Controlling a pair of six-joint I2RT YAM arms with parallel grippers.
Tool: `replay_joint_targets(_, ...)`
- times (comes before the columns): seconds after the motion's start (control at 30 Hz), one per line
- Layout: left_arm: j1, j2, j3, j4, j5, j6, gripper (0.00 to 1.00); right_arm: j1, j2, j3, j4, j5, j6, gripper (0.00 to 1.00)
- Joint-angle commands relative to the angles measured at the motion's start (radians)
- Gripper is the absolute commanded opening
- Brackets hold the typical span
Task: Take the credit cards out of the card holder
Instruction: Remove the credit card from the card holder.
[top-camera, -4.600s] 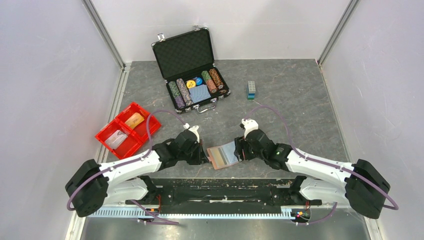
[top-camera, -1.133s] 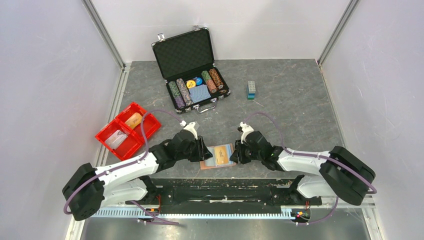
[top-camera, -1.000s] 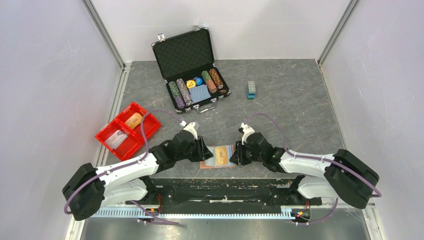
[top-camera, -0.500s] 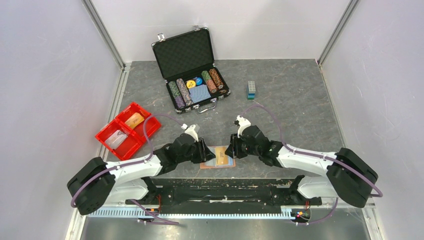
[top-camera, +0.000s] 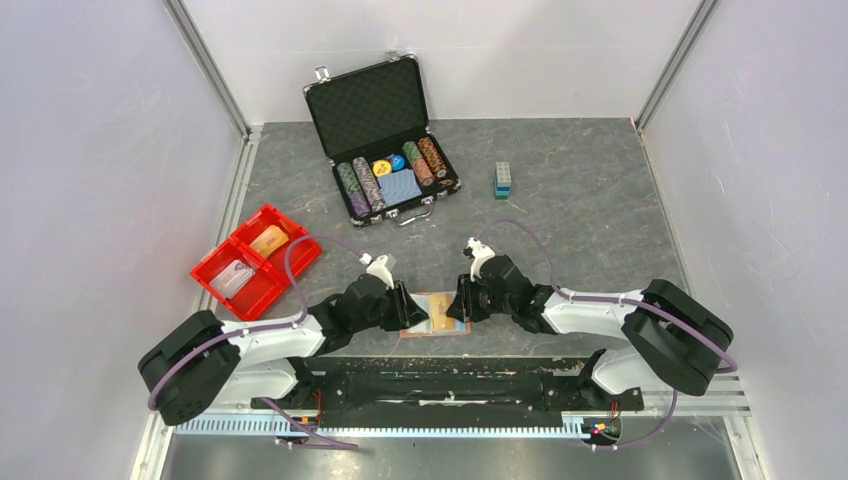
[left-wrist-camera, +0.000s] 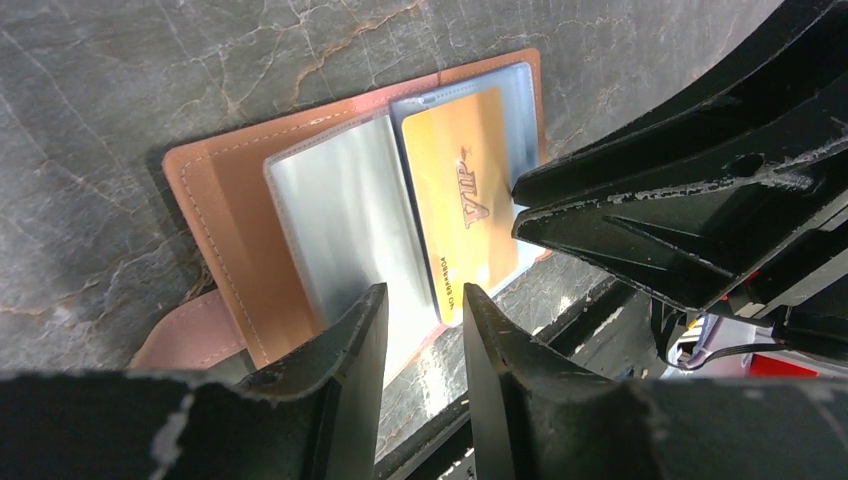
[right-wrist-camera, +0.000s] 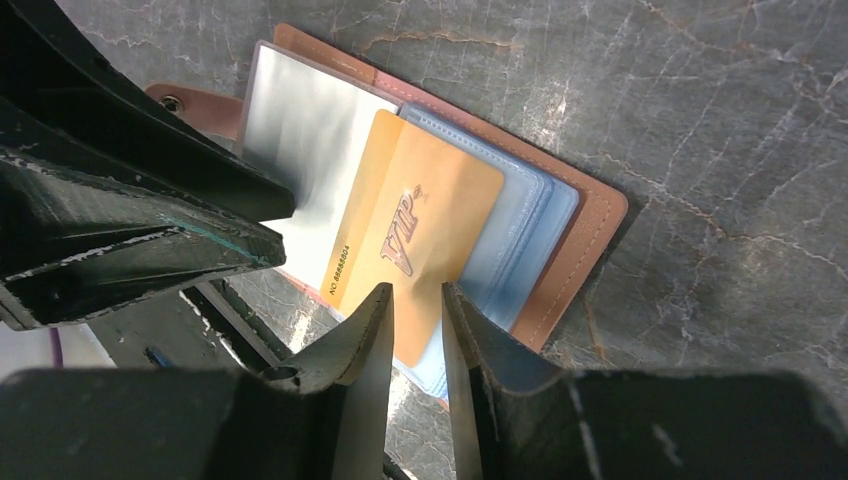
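Observation:
The brown card holder (top-camera: 412, 328) lies open and flat on the table near the front edge, between my two grippers. It also shows in the left wrist view (left-wrist-camera: 215, 220) and the right wrist view (right-wrist-camera: 590, 230). An orange-yellow credit card (right-wrist-camera: 420, 230) marked VIP lies askew on its pale-blue sleeves, its near end within the holder's edge; it also shows from the left wrist (left-wrist-camera: 465, 200). My left gripper (left-wrist-camera: 422, 292) hovers over the clear sleeve, jaws a little apart, empty. My right gripper (right-wrist-camera: 415, 290) hovers over the orange card, jaws a little apart. Both show from above, left (top-camera: 402, 302) and right (top-camera: 460, 298).
A red bin (top-camera: 212, 272) at the left holds a pale card-like item and an orange one. An open black poker-chip case (top-camera: 370, 105) stands at the back. A small blue-green block (top-camera: 503, 180) lies at the back right. The table's front edge runs just below the holder.
Earlier the holder was held up between both grippers; now it lies flat and open. Over the last second the right gripper has closed in over it, moving left.

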Motion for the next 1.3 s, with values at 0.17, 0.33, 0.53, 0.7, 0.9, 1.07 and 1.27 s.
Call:
replay_joint_targets(0.17,0.001,0.097,0.005,0.166,0.012,-0.018,0.41,-0.006,0.012,-0.076,0.043,0.003,0.02,0.26)
replay_joint_targets(0.33,0.001,0.15,0.004,0.214,0.033,-0.023,0.41,-0.006,0.011,-0.095,0.076,-0.006,0.035,0.26)
replay_joint_targets(0.53,0.002,0.2,0.011,0.276,0.068,-0.033,0.4,-0.008,0.009,-0.098,0.09,-0.018,0.039,0.26)
replay_joint_targets(0.7,0.001,0.239,-0.013,0.361,0.099,-0.06,0.37,-0.009,-0.006,-0.103,0.078,-0.014,0.037,0.26)
replay_joint_targets(0.9,0.001,0.272,-0.013,0.423,0.124,-0.079,0.35,-0.012,-0.007,-0.11,0.079,-0.013,0.037,0.26)
replay_joint_targets(1.07,0.001,0.271,-0.02,0.458,0.14,-0.099,0.22,-0.015,-0.006,-0.106,0.073,-0.014,0.028,0.26)
replay_joint_targets(1.27,0.001,0.232,-0.024,0.435,0.128,-0.089,0.02,-0.039,-0.008,-0.113,0.066,-0.012,0.004,0.25)
